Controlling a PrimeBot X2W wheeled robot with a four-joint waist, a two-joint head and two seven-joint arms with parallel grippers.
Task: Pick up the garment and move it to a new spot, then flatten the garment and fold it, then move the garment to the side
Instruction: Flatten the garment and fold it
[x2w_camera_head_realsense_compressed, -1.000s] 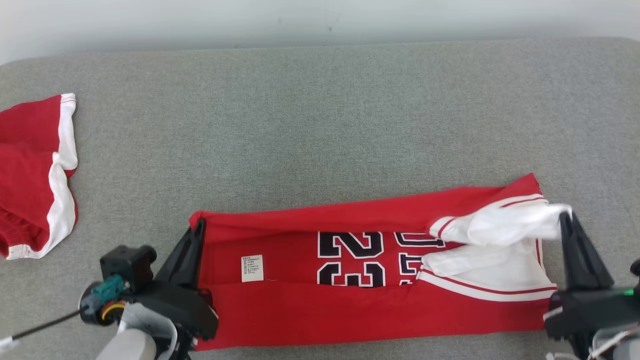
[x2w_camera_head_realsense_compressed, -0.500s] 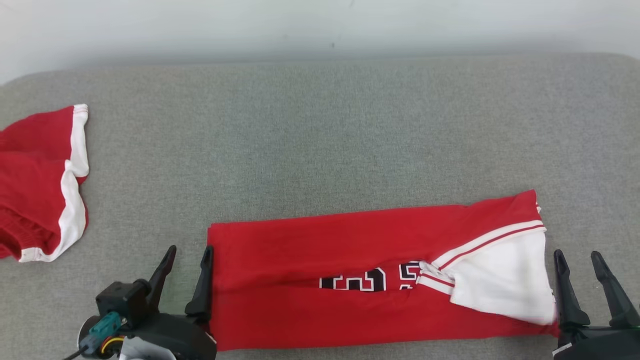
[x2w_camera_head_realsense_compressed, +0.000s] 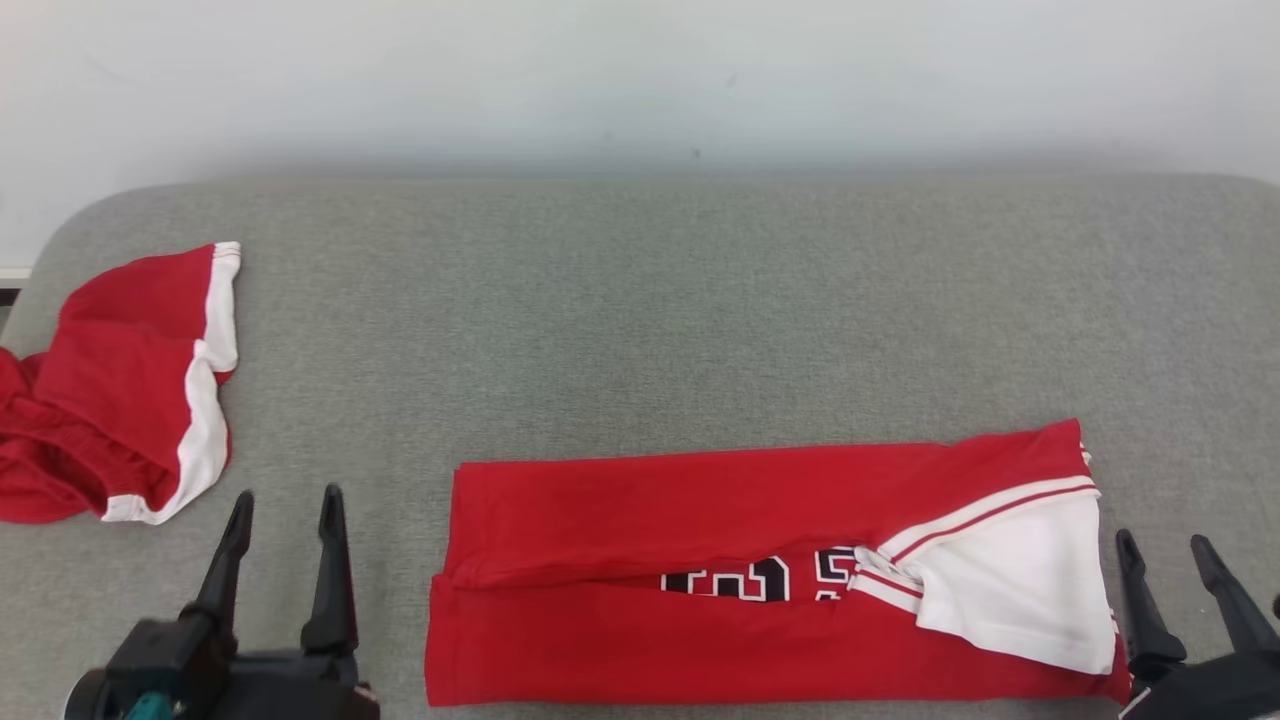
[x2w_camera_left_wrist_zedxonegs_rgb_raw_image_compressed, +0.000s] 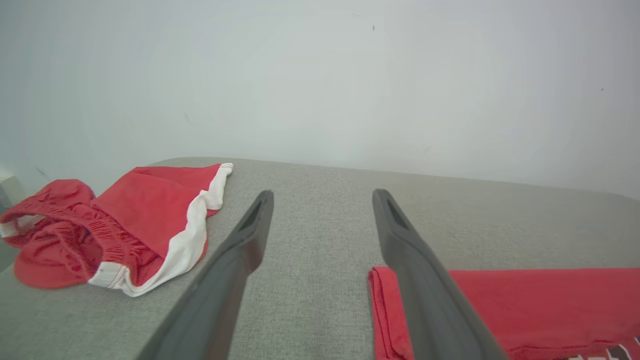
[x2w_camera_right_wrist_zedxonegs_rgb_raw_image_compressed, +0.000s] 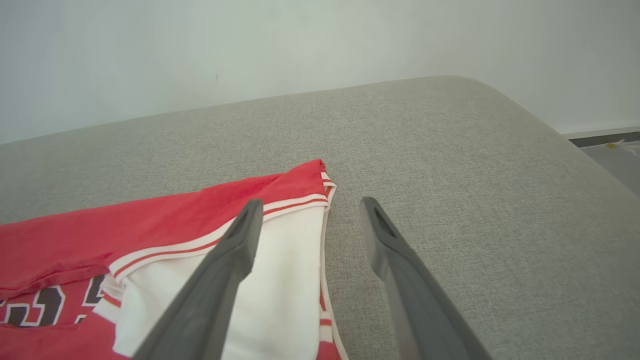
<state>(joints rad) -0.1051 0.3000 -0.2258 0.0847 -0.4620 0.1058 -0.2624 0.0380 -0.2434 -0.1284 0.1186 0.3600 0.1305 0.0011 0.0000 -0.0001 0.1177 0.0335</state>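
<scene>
The left end effector (x2w_camera_head_realsense_compressed: 287, 494) and the right end effector (x2w_camera_head_realsense_compressed: 1162, 540) have just let go and stand spread, empty. The red-and-white cloth jersey (x2w_camera_head_realsense_compressed: 700, 640) lies folded at six o'clock on the grey fabric desk (x2w_camera_head_realsense_compressed: 640, 330). Another fold likely comes next.

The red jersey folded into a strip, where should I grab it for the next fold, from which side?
Probably the short white end of the jersey beside the right hand, approached from the robot's right. It looks looser and slanted there, whereas the layers of the red end by the left hand meet in a straight flat edge.
</scene>
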